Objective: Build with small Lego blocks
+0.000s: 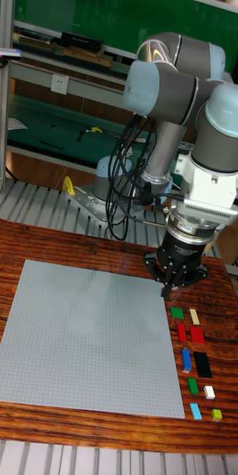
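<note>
At the near edge of the wooden bench [96, 423] lies a large flat grey studded Lego baseplate [89, 338], which covers most of the bench top and has no block on it yet, so in my judgement the building is not started. Just beside its right edge, near the right corner of the bench, small plastic Lego bricks are laid in two short rows: a light blue one [196, 411] and a yellow-green one [217, 415] nearest, then a small green [193, 384] and a white [209, 392], a long blue [186, 361] and a black [203, 364], two red ones [190, 334], and farthest a green [178, 313] and a cream one [194, 317]. They lie apart from each other, probably so that fingers can go around each one. Behind them the black two-finger gripper [167, 286] of the grey arm hangs over the far right corner of the baseplate, near the farthest green brick. Its fingers appear close together and hold nothing, but I cannot tell if they are fully closed.
</note>
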### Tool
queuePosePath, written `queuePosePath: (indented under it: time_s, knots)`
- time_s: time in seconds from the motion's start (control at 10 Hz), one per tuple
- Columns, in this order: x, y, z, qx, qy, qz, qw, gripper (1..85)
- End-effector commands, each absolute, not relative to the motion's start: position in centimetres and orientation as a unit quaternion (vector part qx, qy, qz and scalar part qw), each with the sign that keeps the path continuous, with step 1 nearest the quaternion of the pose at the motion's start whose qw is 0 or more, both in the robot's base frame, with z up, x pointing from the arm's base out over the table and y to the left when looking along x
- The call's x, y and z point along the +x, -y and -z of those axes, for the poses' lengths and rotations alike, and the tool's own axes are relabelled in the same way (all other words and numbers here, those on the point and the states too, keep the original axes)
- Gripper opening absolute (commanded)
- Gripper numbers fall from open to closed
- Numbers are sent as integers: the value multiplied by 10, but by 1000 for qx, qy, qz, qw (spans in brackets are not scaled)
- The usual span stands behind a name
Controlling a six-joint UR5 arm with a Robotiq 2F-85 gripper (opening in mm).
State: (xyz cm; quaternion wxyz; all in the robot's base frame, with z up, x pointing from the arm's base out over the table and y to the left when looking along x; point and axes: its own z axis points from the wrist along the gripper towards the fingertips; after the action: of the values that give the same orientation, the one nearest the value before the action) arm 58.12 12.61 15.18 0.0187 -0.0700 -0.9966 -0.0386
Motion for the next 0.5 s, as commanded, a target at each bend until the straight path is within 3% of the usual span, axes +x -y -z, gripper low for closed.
queuePosePath:
  time_s: [0.0, 0.1, 0.4]
  knots:
    - [596, -158, -135, -59, 996, 60, 0, 287]
    - [600, -163, -131, -55, 997, 61, -2, 337]
    - [581, -146, -131, -29, 998, 33, 32, 337]
